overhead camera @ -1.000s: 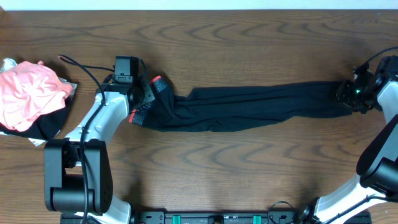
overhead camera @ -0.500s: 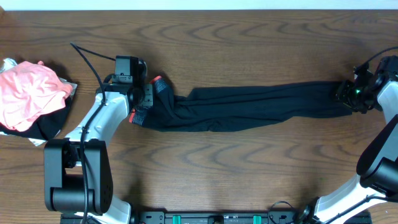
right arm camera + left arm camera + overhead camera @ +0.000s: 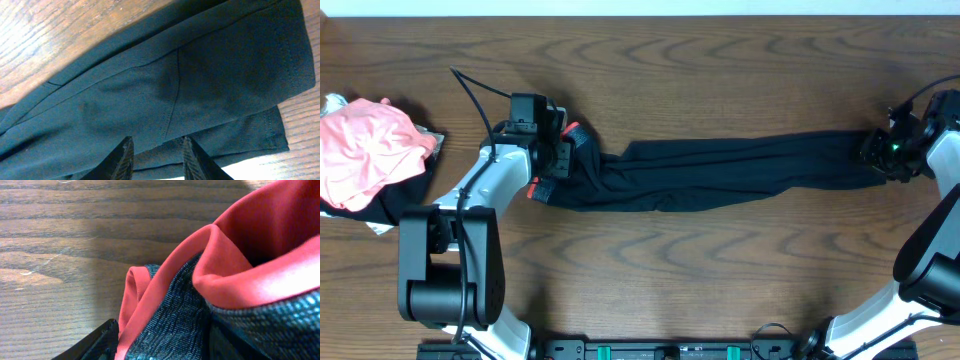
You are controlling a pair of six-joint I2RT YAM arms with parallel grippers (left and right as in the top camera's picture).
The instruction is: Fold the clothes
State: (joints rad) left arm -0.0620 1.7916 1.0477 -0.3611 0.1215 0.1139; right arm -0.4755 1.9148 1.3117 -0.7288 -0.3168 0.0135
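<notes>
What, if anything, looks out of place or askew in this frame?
Nothing is spilled or damaged. The leggings lie stretched across the table, but their waistband is bunched, with its coral edge rolled over. A crumpled pink-and-black heap sits at the table's left end.

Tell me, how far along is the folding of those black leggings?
Done: the leggings lie stretched out across the table. In hand: the left gripper is at the waistband, the right gripper at the ankle ends. Left: the crosswise folds; one leg already lies over the other.
</notes>
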